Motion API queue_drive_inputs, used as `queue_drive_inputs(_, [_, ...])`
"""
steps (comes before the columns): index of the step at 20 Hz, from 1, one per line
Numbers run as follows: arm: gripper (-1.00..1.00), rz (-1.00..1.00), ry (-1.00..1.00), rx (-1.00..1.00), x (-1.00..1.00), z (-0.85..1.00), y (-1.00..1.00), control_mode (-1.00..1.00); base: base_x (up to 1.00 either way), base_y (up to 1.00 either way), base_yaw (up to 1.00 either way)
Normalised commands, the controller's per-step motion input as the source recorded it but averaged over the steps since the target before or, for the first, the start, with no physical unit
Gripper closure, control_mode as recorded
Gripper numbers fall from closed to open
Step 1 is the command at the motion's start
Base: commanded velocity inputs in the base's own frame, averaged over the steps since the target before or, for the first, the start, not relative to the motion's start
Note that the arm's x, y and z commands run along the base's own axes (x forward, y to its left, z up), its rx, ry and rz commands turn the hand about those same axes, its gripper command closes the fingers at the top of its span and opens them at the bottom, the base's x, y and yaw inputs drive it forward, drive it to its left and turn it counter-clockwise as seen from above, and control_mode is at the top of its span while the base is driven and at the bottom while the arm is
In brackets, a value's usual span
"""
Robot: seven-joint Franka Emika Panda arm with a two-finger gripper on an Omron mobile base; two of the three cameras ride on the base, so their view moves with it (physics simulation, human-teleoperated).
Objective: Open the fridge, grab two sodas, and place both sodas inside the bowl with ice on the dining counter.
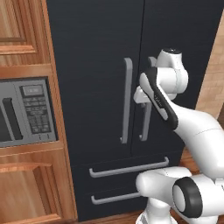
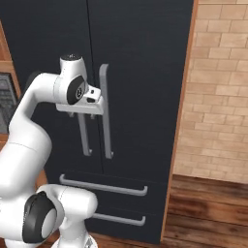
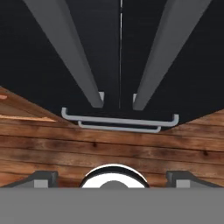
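The black fridge (image 1: 96,65) (image 2: 140,48) stands shut, its two doors meeting at a thin seam. My gripper (image 1: 142,104) (image 2: 80,115) points downward close in front of the doors, at mid-height of the long grey handles (image 1: 127,100) (image 2: 104,111). In the hand view both handles (image 3: 70,48) run away on either side of the seam, and the gripper (image 3: 112,177) is open with nothing between its fingertips (image 3: 41,177). The sodas are hidden behind the shut doors. The bowl with ice and the dining counter are out of view.
A grey built-in microwave (image 1: 26,111) sits in reddish wood cabinets (image 1: 26,183) left of the fridge. Two drawer handles (image 1: 129,168) (image 2: 101,186) cross the fridge's lower part. A brick wall (image 2: 218,97) and wooden floor (image 2: 208,208) lie to the right.
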Motion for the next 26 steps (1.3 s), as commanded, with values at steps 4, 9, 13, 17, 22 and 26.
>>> queue_drive_inputs(4, [-1.0, 0.0, 0.0, 0.0, 0.0, 0.0, 0.0, 1.0, -0.34, -0.12, -0.01])
queue_drive_inputs(9, [-1.0, 0.0, 0.0, 0.0, 0.0, 0.0, 0.0, 1.0, -0.23, -0.09, 0.0])
queue_drive_inputs(13, [-1.0, 0.0, 0.0, 0.0, 0.0, 0.0, 0.0, 1.0, -0.08, -0.03, 0.0])
queue_drive_inputs(17, [-1.0, 0.0, -0.18, 0.0, 0.18, 0.0, -0.01, -1.0, 0.0, 0.0, 0.0])
queue_drive_inputs(22, [-1.0, 0.0, -0.26, 0.0, 0.49, 0.0, 0.0, -1.0, 0.0, 0.0, 0.0])
queue_drive_inputs(26, [-1.0, -0.01, -0.2, 0.0, 0.23, 0.01, -0.03, -1.0, 0.0, 0.0, 0.0])
